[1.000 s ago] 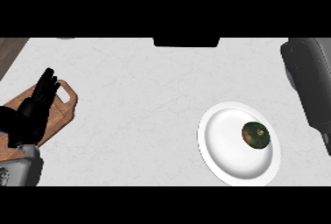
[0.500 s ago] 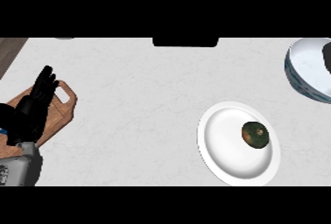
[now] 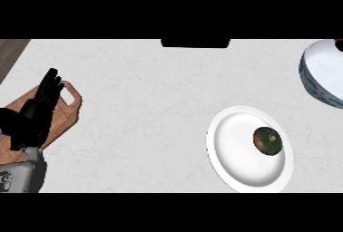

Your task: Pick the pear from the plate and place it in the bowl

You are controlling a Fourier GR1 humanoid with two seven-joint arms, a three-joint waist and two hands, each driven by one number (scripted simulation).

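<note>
The left hand (image 3: 36, 108) shows at the view's left edge, its fingers (image 3: 50, 81) straight and together, pointing up, curled round nothing; it rests over a wooden board (image 3: 67, 106) and is well apart from everything the task needs. Only a dark bit of the right hand shows, at the upper right edge over the bowl, so nothing can be said of its fingers.

The pear (image 3: 267, 140) lies on the plate (image 3: 234, 149), right of the plate's middle, untouched. The bowl (image 3: 321, 74) sits at the upper right, cut by the view's edge, apart from the plate.

The pear looks small, rounded and smooth-skinned, dark green with brownish mottling (likely light, fairly stiff, a bit slippery). Being round, it may roll on the shallow plate if nudged from one side. The best hold is probably across its widest part, thumb on one side and fingers opposite, coming down from above.
</note>
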